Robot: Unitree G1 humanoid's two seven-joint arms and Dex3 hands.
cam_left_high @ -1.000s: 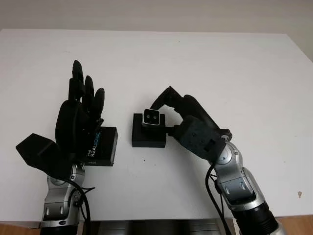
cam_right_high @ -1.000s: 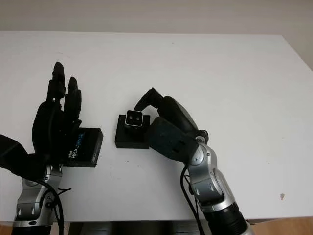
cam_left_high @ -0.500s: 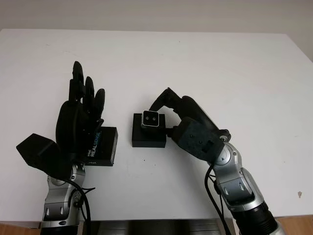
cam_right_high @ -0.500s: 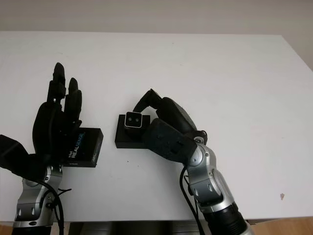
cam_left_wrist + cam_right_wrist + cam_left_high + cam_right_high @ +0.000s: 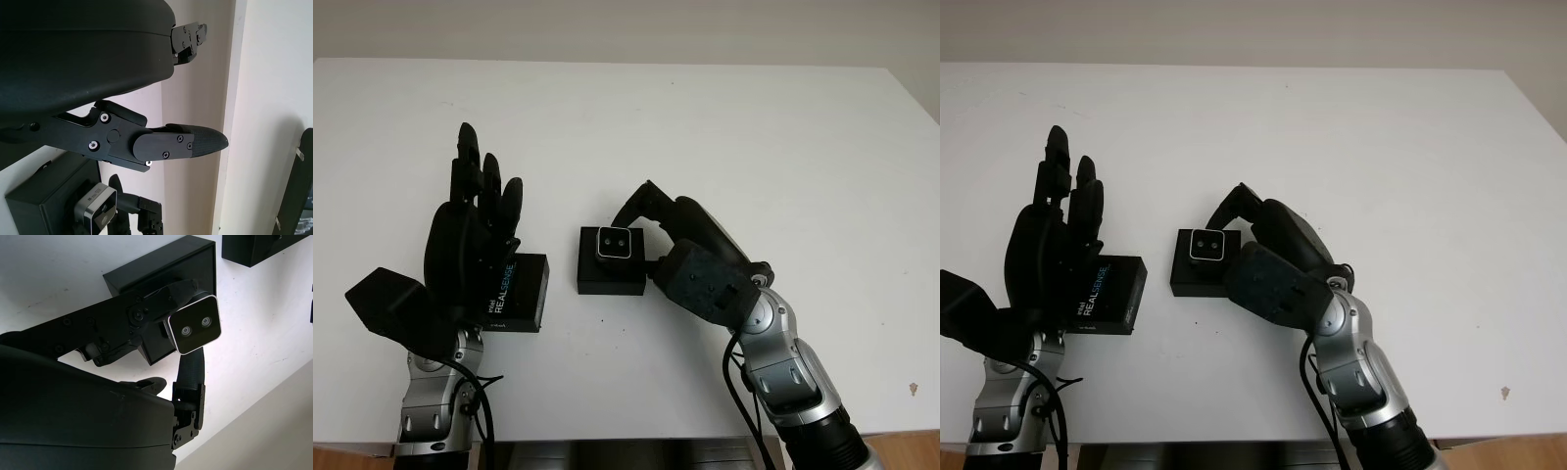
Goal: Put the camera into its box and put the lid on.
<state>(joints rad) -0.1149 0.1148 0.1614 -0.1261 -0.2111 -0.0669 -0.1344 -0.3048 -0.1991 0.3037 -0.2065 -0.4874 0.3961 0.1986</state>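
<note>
right hand (image 5: pixel 651 230) grips silver-faced camera (image 5: pixel 615 244) | box (image 5: pixel 610 276) seemingly beneath

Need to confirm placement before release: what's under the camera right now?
The open black box sits directly under the camera, held by the right hand. The camera covers the box's inside, so seating is unclear.

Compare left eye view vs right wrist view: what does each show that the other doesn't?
Left eye view alone: the left hand open, raised at the table's left side, with the REALSENSE-printed lid lying beside it, and the white tabletop all around. Right wrist view alone: a close look at the fingers clamping the camera's sides. Both: the right hand holding the camera over the open black box.
</note>
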